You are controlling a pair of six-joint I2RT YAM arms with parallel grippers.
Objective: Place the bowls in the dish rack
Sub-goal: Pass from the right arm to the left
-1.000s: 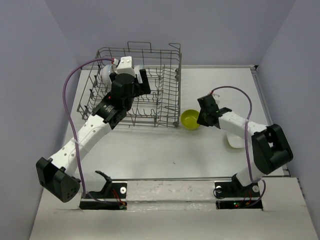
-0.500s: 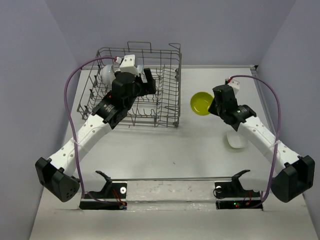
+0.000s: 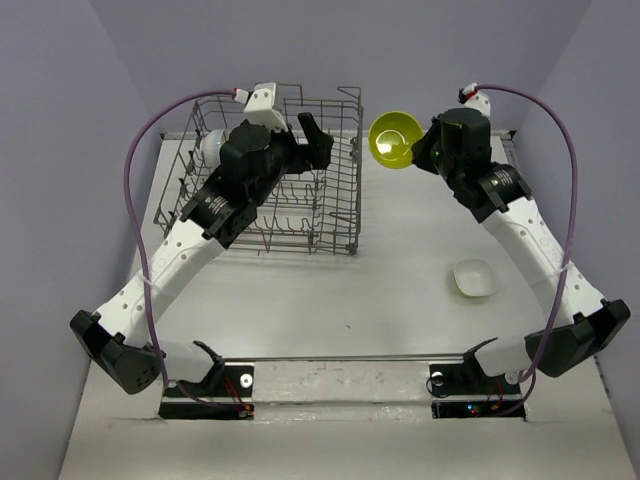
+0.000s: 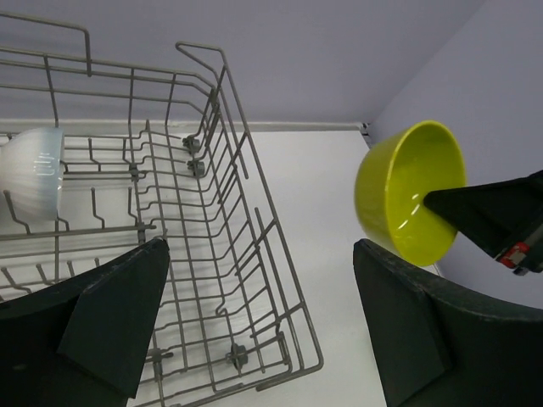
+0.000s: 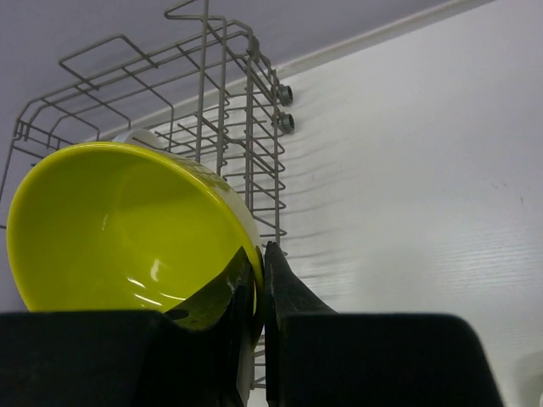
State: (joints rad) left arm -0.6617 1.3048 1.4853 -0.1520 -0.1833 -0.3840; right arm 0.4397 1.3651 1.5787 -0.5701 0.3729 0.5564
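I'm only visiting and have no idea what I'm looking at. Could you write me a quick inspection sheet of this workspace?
Surface: white table, no spills seen.
Job's things: wire rack holds a white bowl at its left end; yellow bowl in the air, right of the rack; small bowl on the table at right.
Clutter: nothing seen.
Grippers: left gripper open and empty above the rack; right gripper shut on the yellow bowl's rim.
Cables: purple left cable and right cable loop over the arms.
Surroundings: plain lilac walls.
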